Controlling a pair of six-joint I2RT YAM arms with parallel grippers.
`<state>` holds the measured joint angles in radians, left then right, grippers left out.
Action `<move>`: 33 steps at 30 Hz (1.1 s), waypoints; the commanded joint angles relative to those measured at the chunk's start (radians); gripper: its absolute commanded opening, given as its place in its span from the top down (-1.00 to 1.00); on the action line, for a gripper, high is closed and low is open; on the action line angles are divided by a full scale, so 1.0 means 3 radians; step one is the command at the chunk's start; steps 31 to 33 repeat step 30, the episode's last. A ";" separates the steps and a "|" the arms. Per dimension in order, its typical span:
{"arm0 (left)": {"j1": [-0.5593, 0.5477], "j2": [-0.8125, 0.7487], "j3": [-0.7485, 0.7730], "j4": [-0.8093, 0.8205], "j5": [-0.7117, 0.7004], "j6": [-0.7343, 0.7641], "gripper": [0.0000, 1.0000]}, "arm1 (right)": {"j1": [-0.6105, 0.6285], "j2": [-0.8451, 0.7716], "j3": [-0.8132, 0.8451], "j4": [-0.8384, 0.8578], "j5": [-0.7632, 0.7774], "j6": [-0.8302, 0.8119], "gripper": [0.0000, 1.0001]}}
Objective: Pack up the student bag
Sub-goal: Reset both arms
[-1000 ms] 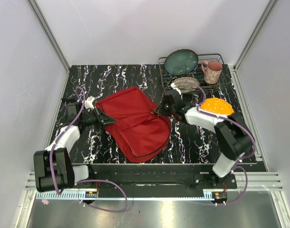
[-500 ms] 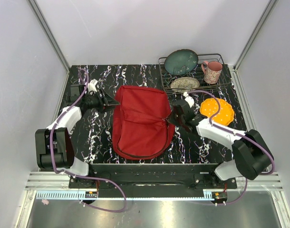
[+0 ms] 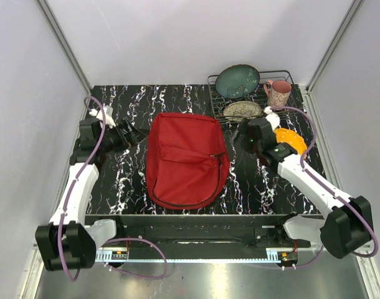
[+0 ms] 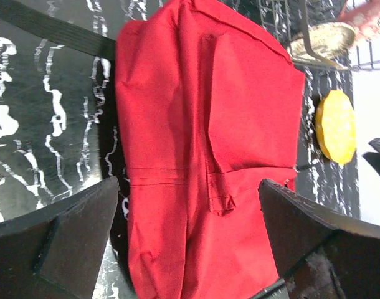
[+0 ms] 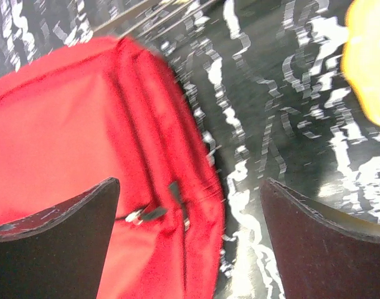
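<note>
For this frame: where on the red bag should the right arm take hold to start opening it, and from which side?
Probably the zip pull on the bag's right edge, approached from the right. The bag lies flat and closed, so it offers little loose fabric to pinch. The pull lies free on the side that faces the open right fingers.

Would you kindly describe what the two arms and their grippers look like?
Both the left arm and right arm have white link shells, black joints and black bases, with a purple cable looped along each. The left gripper and right gripper are black; their fingers show as broad matte wedges in the wrist views.
</note>
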<state>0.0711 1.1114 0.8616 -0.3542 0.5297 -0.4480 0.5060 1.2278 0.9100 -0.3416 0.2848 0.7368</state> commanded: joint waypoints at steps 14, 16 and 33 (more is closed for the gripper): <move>-0.0594 -0.0596 -0.0167 -0.0195 -0.1463 0.0072 -0.98 | -0.1661 -0.0160 -0.0247 0.0326 -0.1982 -0.0722 -0.99; -0.0732 -0.0703 -0.0192 -0.0190 -0.1688 0.0118 -0.98 | -0.1666 -0.0267 -0.0287 0.0341 -0.1717 -0.0774 -0.99; -0.1505 -0.1414 -0.0642 0.0147 -0.3170 -0.0071 -0.98 | -0.1671 -0.1183 -0.1325 0.1374 -0.0393 -0.1592 -0.99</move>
